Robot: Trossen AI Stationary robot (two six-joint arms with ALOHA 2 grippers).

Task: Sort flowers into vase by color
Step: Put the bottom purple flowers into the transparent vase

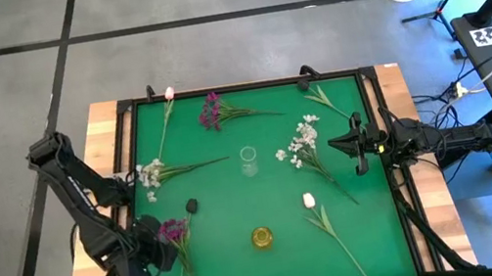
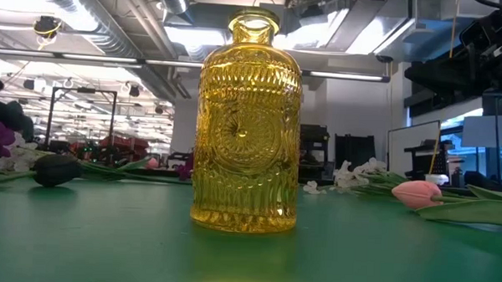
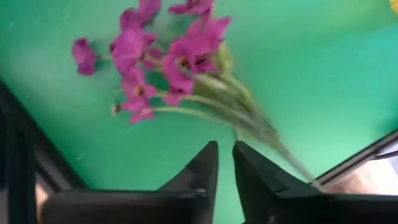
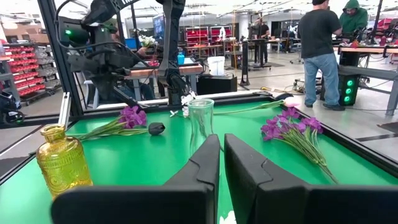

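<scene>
Robotics workshop, red parts bins [image 4: 28, 71], workbenches [image 4: 367, 53], exposed ceiling ducts [image 2: 113, 23]

Green table [image 1: 263, 180], 2 vases [image 1: 249, 160] (1 yellow), scattered flowers [image 1: 307, 140]

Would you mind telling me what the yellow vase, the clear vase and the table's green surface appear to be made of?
The yellow vase looks like pressed amber glass: translucent, glossy, with moulded ribs and a rosette. The clear vase seems plain colourless glass, since the scene shows through it. The green surface looks like a matte mat or felt, though its faint sheen leaves that open.
</scene>
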